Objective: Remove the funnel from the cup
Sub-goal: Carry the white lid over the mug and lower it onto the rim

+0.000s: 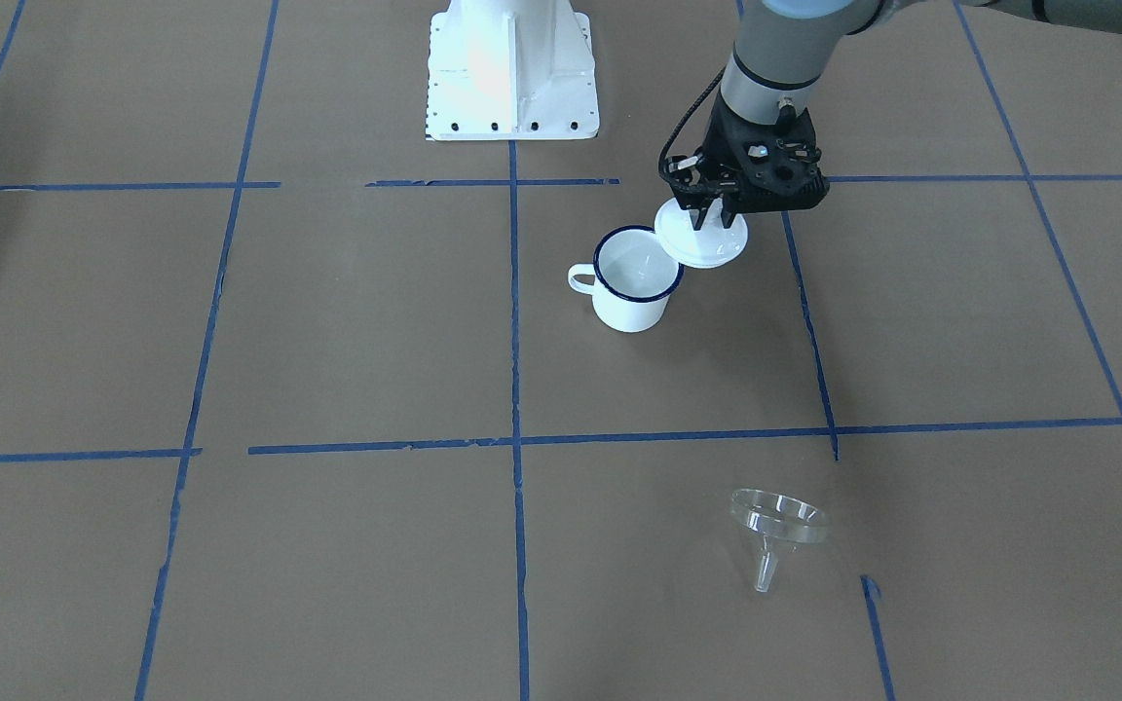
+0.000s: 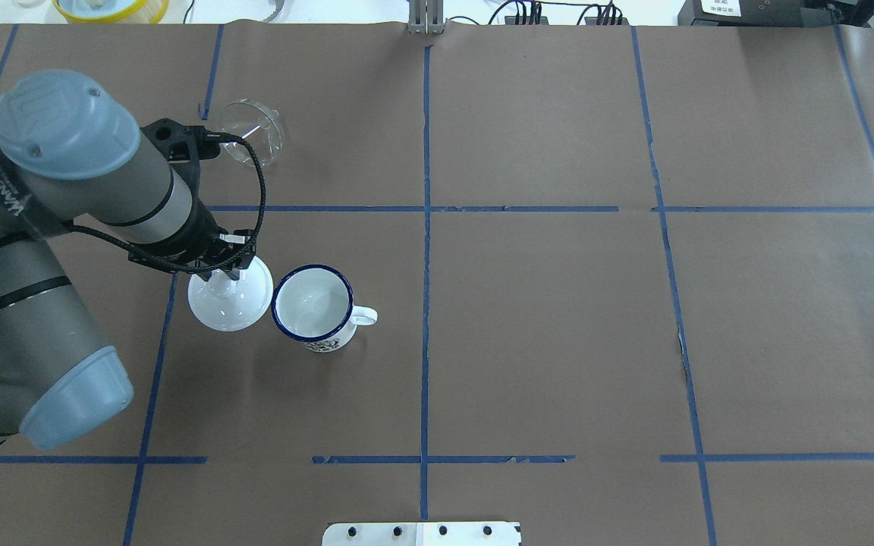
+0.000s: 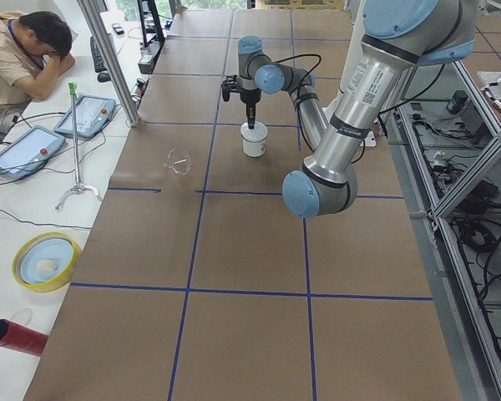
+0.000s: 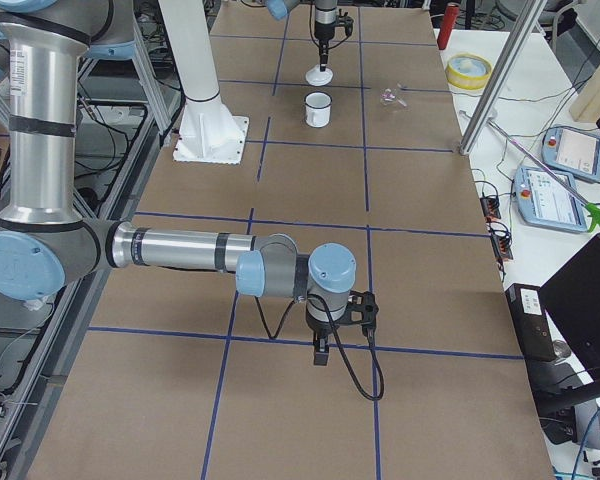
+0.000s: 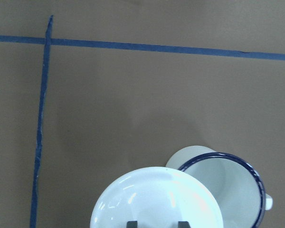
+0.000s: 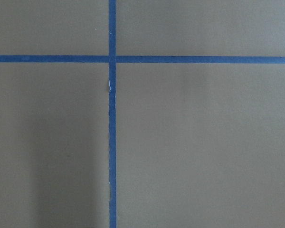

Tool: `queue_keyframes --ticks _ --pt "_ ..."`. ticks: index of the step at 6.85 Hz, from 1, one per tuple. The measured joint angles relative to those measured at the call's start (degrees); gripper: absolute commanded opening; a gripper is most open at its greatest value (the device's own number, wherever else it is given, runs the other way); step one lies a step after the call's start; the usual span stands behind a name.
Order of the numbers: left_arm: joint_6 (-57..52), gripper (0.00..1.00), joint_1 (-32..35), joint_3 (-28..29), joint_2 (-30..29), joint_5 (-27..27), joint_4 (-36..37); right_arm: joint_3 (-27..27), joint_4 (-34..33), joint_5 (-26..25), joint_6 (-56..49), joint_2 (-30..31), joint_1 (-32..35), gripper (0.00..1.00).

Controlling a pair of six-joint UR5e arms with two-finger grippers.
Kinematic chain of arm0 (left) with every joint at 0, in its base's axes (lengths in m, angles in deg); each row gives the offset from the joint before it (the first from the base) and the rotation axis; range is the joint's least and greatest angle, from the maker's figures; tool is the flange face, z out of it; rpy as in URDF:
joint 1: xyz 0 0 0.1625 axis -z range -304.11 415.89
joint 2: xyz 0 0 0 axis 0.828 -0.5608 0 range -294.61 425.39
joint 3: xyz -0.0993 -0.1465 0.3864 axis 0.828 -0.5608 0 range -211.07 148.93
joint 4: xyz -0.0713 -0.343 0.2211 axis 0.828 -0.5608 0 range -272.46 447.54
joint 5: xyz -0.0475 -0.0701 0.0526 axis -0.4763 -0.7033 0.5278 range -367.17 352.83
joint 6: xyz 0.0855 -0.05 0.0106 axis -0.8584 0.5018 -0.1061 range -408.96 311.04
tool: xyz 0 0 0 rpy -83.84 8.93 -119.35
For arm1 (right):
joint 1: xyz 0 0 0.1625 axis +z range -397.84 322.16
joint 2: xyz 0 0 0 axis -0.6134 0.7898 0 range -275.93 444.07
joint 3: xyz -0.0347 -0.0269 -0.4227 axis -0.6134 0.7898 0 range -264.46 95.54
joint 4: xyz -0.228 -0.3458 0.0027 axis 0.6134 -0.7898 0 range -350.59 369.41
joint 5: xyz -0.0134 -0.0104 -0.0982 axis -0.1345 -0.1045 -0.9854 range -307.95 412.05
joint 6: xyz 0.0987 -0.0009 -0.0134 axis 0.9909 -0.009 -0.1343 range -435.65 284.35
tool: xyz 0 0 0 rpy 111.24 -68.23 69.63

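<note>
The left arm (image 2: 103,189) is formed of grey, blue-capped tubes, and a black cable (image 2: 260,189) is looped to the black left gripper (image 1: 717,216).

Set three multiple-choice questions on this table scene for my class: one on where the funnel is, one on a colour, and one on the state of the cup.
1. Where is the funnel relative to the cup?
A inside it
B on the table, apart from it
C held in the air

2. What colour is the cup's rim?
A red
B green
C dark blue

3. The cup is:
A upright, empty and uncovered
B covered
C tipped over

Answers:
1 B, the funnel lies alone on the table.
2 C, the front view shows a dark blue ring.
3 A, its white inside shows, and the left gripper has the lid beside it.
</note>
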Motion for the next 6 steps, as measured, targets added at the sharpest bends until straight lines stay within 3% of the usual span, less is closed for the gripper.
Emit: queue_keyframes --ticks 2,6 --pt "1.52 0.00 -0.15 4.10 -3.63 -1.32 0.25 0.00 0.00 0.00 0.00 0.00 0.00 1.00" --pt "2.00 0.00 -1.67 8.77 -4.61 -1.48 -2.27 0.00 0.00 0.00 0.00 0.00 0.00 1.00"
